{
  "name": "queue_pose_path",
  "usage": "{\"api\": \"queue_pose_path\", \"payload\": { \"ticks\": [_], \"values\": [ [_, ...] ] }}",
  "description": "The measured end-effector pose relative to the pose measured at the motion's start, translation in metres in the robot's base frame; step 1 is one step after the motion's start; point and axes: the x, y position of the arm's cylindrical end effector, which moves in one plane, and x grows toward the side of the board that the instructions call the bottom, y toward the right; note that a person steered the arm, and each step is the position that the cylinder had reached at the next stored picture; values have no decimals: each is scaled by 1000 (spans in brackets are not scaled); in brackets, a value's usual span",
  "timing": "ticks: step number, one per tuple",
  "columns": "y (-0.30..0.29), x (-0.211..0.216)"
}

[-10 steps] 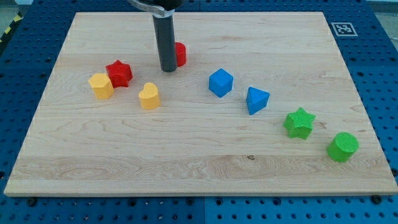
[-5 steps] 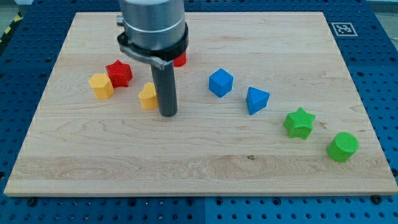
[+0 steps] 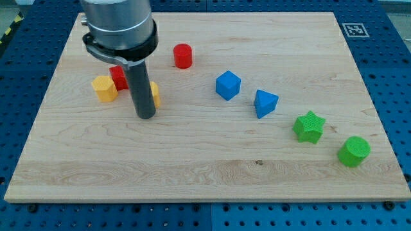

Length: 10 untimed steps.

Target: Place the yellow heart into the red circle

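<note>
The yellow heart (image 3: 155, 94) sits left of the board's middle, mostly hidden behind my rod. My tip (image 3: 145, 117) rests on the board just below and left of the heart, close against it. The red circle (image 3: 183, 56), a short cylinder, stands toward the view's top, up and right of the heart, apart from it.
A red star (image 3: 117, 77), partly hidden by the rod, and a yellow hexagon-like block (image 3: 104, 88) lie left of the heart. A blue cube (image 3: 228, 85) and blue wedge (image 3: 265, 102) lie to the right. A green star (image 3: 309, 126) and green cylinder (image 3: 354, 151) sit lower right.
My rod has moved from beside the red circle down past the heart's right side, then left to below the heart. The heart has shifted slightly up and left; the other blocks look unmoved.
</note>
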Motion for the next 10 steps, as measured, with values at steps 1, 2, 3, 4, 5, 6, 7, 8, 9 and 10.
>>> {"api": "queue_pose_path", "payload": {
  "ticks": [1, 2, 3, 4, 5, 6, 7, 8, 9, 10],
  "values": [
    [-5, 6],
    [-6, 7],
    [-7, 0],
    [-6, -11],
    [-5, -33],
    [5, -63],
    [14, -79],
    [15, -79],
    [16, -79],
    [20, -79]
  ]
}}
